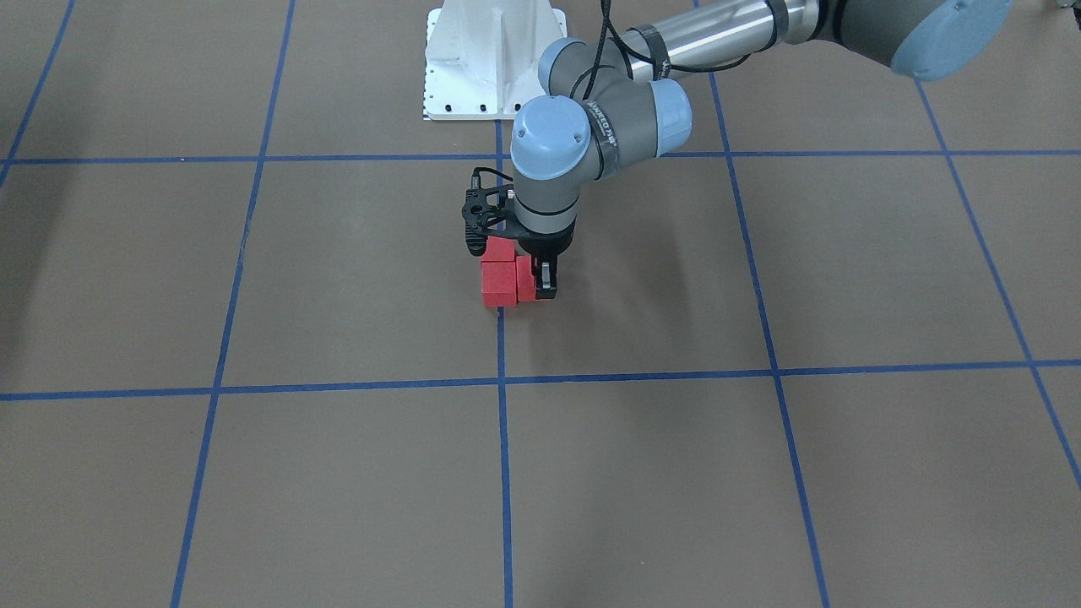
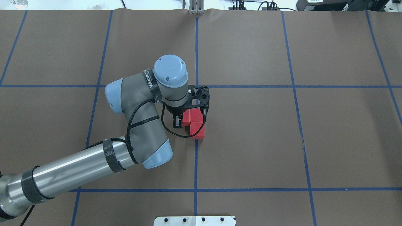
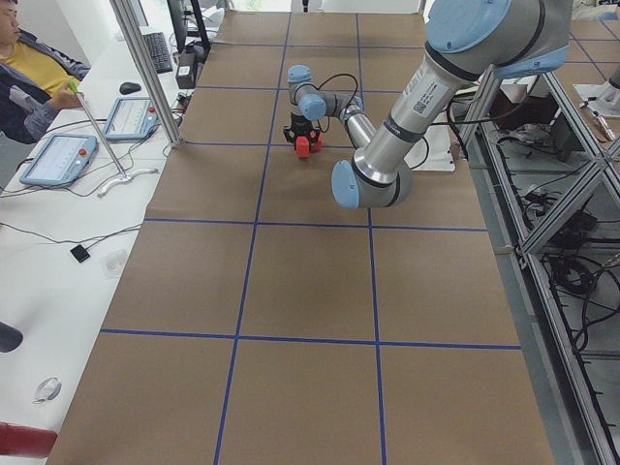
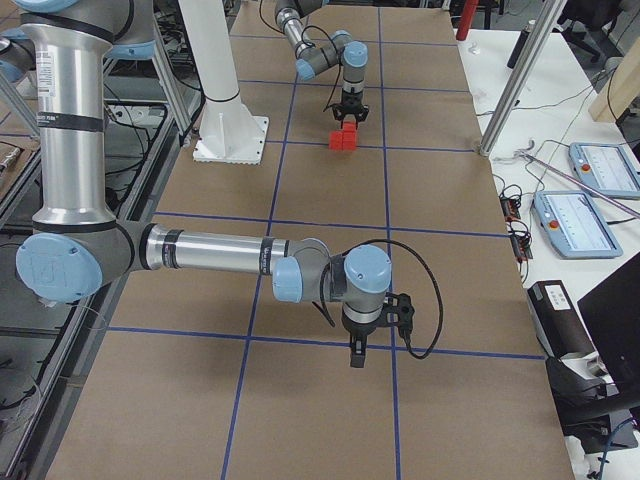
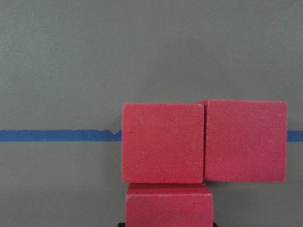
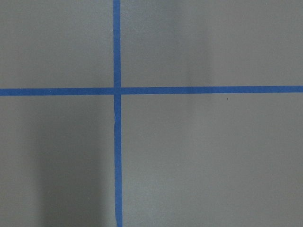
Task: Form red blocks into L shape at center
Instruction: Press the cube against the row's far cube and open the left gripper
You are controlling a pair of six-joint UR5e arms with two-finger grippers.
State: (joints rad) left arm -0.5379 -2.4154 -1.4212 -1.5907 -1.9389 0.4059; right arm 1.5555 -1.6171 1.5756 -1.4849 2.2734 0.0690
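Note:
Three red blocks lie together in an L on the brown floor, over a blue tape line (image 2: 196,157). In the overhead view the corner block (image 2: 197,116) touches a second block (image 2: 198,130) nearer the robot, and a third block (image 2: 187,115) on its left. My left gripper (image 2: 187,121) points straight down and is shut on that third block (image 1: 524,279), which is just above the floor. One finger (image 1: 547,285) shows against its side. The left wrist view shows the same L, with the held block (image 5: 169,204) at the bottom. My right gripper (image 4: 355,360) hangs far off; I cannot tell whether it is open.
The white robot base plate (image 1: 494,59) stands behind the blocks on the robot's side. Blue tape lines (image 6: 117,90) divide the brown floor into squares. An operator (image 3: 29,73) sits at a side table with tablets, beyond the floor's edge.

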